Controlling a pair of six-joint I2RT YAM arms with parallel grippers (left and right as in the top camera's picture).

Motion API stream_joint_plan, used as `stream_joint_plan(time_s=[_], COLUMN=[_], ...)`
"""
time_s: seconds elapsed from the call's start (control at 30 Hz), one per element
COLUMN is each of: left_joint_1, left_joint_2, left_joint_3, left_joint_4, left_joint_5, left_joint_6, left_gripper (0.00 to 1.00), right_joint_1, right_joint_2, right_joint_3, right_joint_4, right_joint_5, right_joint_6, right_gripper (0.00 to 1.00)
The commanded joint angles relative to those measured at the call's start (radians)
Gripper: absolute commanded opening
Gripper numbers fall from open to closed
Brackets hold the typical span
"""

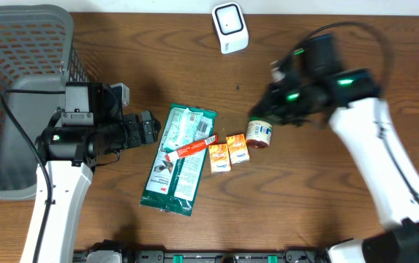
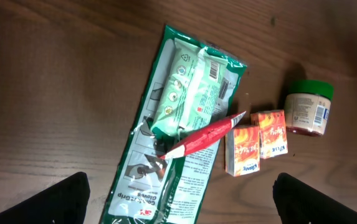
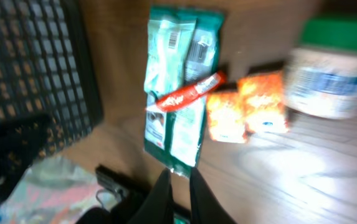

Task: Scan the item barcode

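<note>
Overhead view | small jar (image 1: pixel 259 134) stands just beside the orange boxes (image 1: pixel 228 155), not picked up | right gripper (image 3: pixel 178 177) near it, fingers look pressed together on nothing, but that picture is blurry | left gripper (image 1: pixel 151 128) wide apart, holding nothing | tip: open wide, grab the jar's sides, turn its stripes toward the white scanner (image 1: pixel 229 28)

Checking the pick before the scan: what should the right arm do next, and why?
Probably open the right gripper and lower it around the green-lidded jar. Its fingers look closed on nothing, while the jar stands untouched on the table beside the orange boxes, so nothing can reach the white scanner yet.
</note>
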Motion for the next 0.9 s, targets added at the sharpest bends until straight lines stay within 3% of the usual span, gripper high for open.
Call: stream_joint_plan(time_s=[0.0,0.03,0.27,0.43,0.67,0.77,0.87], left_joint_1=[0.004,0.004,0.004,0.004,0.004,0.004,0.004], left_joint_2=[0.0,0.0,0.0,0.0,0.0,0.0,0.0], left_joint_3=[0.015,0.015,0.015,0.015,0.015,0.015,0.015], left_joint_4=[-0.002,-0.002,-0.002,-0.002,-0.002,-0.002,-0.002], left_joint_5=[0.009,0.009,0.009,0.009,0.009,0.009,0.009], left_joint_6=[0.003,0.003,0.003,0.003,0.003,0.003,0.003], left_gripper=[0.94,0.94,0.94,0.95,0.94,0.94,0.94], right_joint_1=[0.127,0.154,0.341,0.423,0.441,0.441,0.448], right_joint_2=[0.061,0.077,0.239,0.33,0.348,0.35,0.351], right_joint_3=[-0.095,-0.115,-0.167,-0.167,-0.167,-0.167,-0.168], right_joint_4=[0.121,0.163,0.441,0.609,0.644,0.636,0.628], right_joint_5=[-0.035,-0.032,0.031,0.087,0.134,0.179,0.233], right_joint_6=[0.265,0.308,0.53,0.602,0.66,0.66,0.668], right_gripper=[0.35,0.41,0.43,0.37,0.4,0.54,0.58])
